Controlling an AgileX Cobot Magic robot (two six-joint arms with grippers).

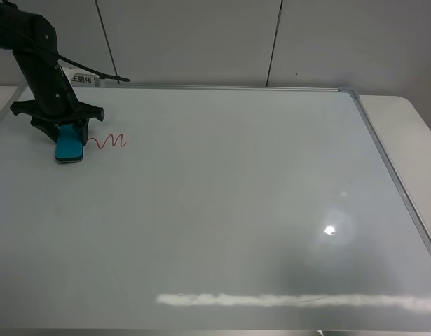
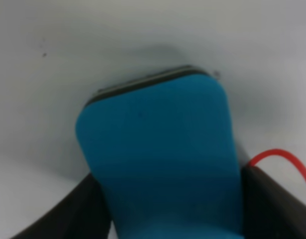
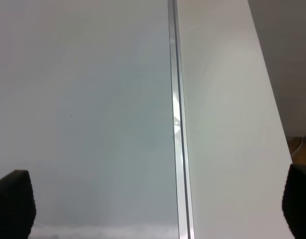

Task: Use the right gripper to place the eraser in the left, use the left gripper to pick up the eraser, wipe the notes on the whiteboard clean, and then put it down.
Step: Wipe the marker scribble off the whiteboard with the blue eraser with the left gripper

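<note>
The teal-blue eraser rests on the whiteboard near its far left corner, felt base down. My left gripper is shut on the eraser, and one black finger shows on each side of it. The red notes lie just right of the eraser, untouched; one red loop shows in the left wrist view. My right gripper is out of the exterior high view. It stands open with nothing between its fingertips, above the whiteboard's silver frame.
A white table extends past the board's right frame edge. Grey wall panels stand behind the board. A white label tag hangs on the left arm's cable. A bright glare spot sits on the board's right half.
</note>
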